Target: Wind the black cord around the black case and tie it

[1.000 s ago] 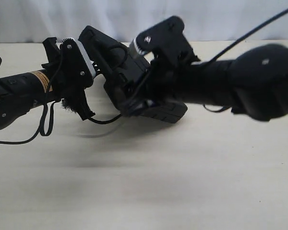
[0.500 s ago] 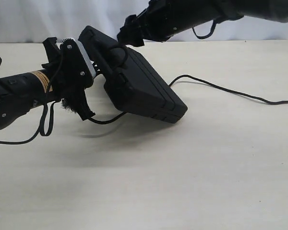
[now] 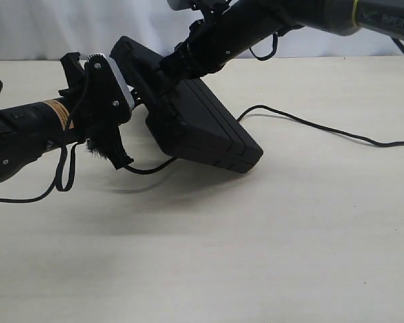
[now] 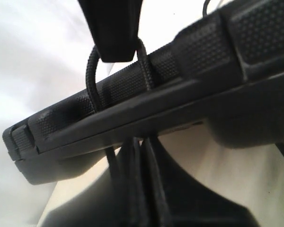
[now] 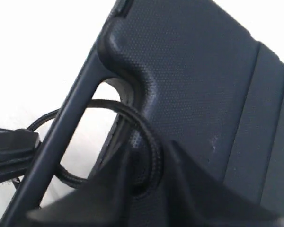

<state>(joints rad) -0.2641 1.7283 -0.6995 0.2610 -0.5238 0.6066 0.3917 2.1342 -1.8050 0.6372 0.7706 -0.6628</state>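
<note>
When reading inward from the near edge of the table (image 3: 202,269), meet first the low corner of the black case, then the black cord (image 3: 310,124), lying slack across the right side and running in toward the case (image 3: 209,134). Find that case propped rather than flat: low corner down on the table toward the near right, long axis climbing away to the far left, handle end raised.

Next in, note the left gripper (image 3: 140,102), clenched beside the raised edge of the case, at the left. In the left wrist view, see its fingers (image 4: 111,28) shut close to the rim, with loops of cord draped over it.

Farthest back, place the right gripper (image 3: 172,67) at the handle cutout (image 5: 106,92), on the high end of the case, reaching in from above and the far right. Seems clamped on the cord at the loop threaded through that cutout, though hard to confirm past blurred fingers.

Judge the right arm nearer the free run of cord. Expect the next wrap to cross the case the short way, over its long axis, with the left merely steadying.
</note>
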